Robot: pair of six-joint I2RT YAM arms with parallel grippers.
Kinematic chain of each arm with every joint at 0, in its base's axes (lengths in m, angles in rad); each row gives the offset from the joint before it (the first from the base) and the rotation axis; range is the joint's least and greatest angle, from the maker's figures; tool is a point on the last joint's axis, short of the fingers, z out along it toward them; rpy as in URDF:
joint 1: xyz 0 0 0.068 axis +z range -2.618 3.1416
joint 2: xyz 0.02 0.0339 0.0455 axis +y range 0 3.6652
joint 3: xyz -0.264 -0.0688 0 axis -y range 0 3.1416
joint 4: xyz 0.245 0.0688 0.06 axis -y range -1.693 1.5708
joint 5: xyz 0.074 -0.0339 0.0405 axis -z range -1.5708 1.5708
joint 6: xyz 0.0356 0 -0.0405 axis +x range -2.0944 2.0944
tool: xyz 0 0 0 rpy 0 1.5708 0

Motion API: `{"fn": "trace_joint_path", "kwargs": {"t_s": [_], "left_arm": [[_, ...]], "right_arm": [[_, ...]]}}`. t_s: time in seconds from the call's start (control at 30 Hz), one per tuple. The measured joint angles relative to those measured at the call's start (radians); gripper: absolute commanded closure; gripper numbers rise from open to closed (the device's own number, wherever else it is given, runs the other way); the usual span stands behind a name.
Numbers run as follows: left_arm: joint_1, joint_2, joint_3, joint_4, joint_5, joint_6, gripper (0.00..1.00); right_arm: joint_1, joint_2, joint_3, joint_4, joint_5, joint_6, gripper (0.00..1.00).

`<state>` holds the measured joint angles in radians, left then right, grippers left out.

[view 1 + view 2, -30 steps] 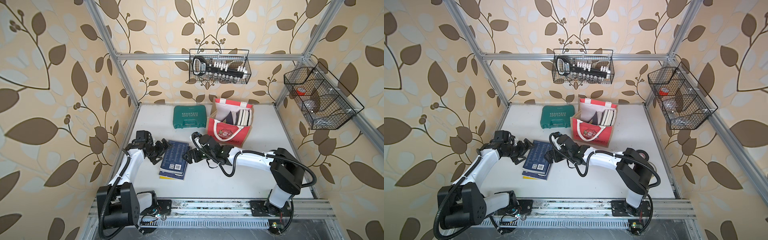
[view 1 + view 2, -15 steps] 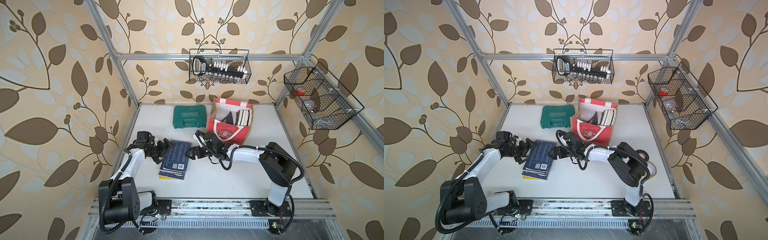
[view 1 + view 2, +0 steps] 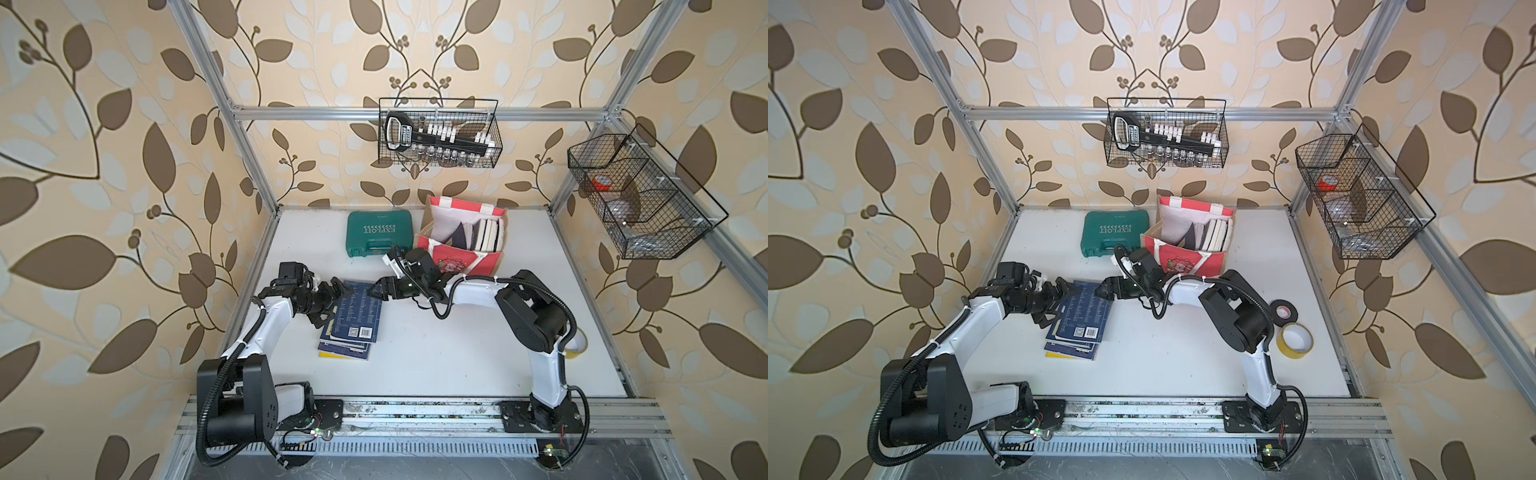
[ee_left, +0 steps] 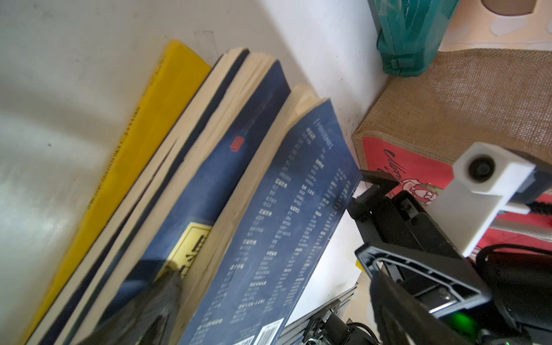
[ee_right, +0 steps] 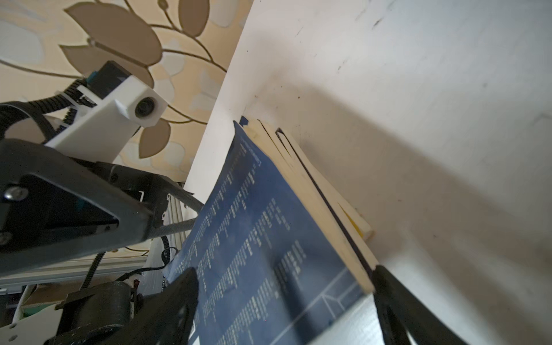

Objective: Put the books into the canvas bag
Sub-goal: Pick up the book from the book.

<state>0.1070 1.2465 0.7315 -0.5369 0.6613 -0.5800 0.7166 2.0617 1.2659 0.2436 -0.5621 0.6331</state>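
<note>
Task part done. The canvas bag (image 3: 478, 259) stands open at the back of the surface (image 3: 436, 357), just beside a green tool case (image 3: 380, 232). It already holds a row of books (image 3: 486, 233) on edge. I count at least four pale page blocks and one dark cover leaning beside them, though the exact number is hard to fix from above. Left to load is one stack (image 3: 351, 332) lying flat at the front-left of the surface, apart from the bag. The left wrist view gives five in it: a yellow book (image 4: 143, 125) at the bottom and four navy ones above. The top navy book (image 3: 360, 305) is tilted, one long edge raised off the book beneath. The left pincer (image 3: 332, 303) stands wide at the stack's left side, with one finger (image 4: 149, 304) lying on the book under the raised one. The right pincer (image 3: 374, 291) is at the opposite edge, jaws apart above and below the top book. No firm grip shows yet, and neither pincer carries anything. Other counts: one bag, one tool case, two wire baskets, one on the back wall (image 3: 438, 133) and one on the right wall (image 3: 640, 199), and two tape rolls, black (image 3: 1273, 311) and yellow (image 3: 1293, 352). By my judgement five books are outstanding.
</note>
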Motion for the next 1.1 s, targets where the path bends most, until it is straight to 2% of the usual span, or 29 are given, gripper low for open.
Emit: {"fn": "trace_joint_path", "kwargs": {"t_s": [0.17,0.5,0.67,0.9,1.1], "left_arm": [[-0.023,-0.002,0.001,0.002,-0.019,0.0,0.01],[-0.05,-0.007,0.002,0.01,-0.039,-0.003,0.01],[-0.056,-0.008,0.0,0.023,-0.033,-0.012,0.01],[-0.056,-0.086,-0.021,0.062,0.021,-0.031,0.01],[-0.068,-0.192,-0.057,0.211,0.153,-0.087,0.01]], "right_arm": [[-0.002,0.016,0.013,0.007,-0.017,0.008,0.38],[-0.007,-0.02,-0.039,0.047,-0.006,0.038,0.94],[0.02,-0.127,-0.087,0.069,-0.02,0.046,1.0],[0.042,-0.265,-0.161,0.068,0.055,0.049,1.0],[0.042,-0.433,-0.193,0.059,0.141,0.06,1.0]]}}
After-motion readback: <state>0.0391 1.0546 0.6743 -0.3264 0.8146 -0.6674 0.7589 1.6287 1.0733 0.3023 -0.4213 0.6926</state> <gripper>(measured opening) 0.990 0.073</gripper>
